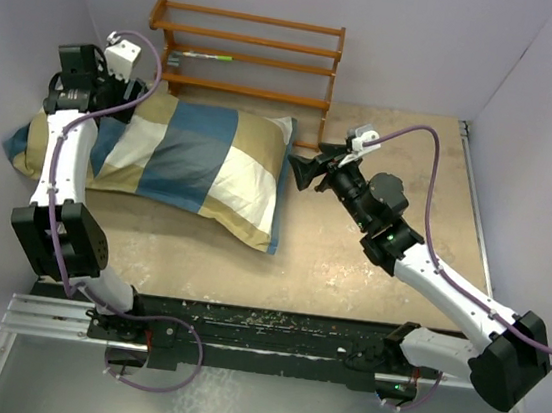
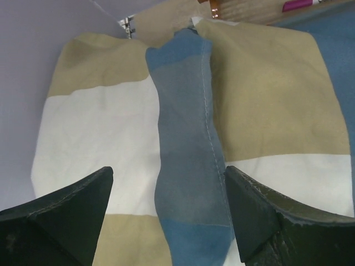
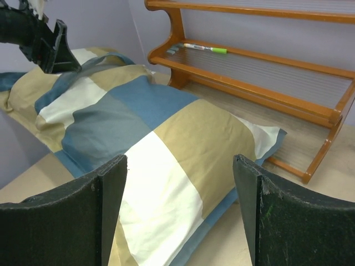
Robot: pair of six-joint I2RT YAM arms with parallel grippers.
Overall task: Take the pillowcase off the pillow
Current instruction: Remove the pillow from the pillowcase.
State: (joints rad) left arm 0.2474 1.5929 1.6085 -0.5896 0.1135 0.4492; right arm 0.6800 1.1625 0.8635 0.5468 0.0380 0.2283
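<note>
The pillowcase, in tan, cream and blue blocks, lies stuffed full on the table's left half. The pillow itself is hidden inside it. My left gripper hovers over the case's far left end, jaws open. In the left wrist view a raised blue ridge of the pillowcase runs between the open fingers of that gripper, untouched. My right gripper sits just beyond the case's right edge, open and empty. Its wrist view looks along the pillowcase past the gripper to the left gripper.
A wooden rack stands at the back against the wall, close behind the pillowcase, with a green-tipped pen on its shelf. The rack and the pen also show in the right wrist view. Grey walls enclose the table on three sides.
</note>
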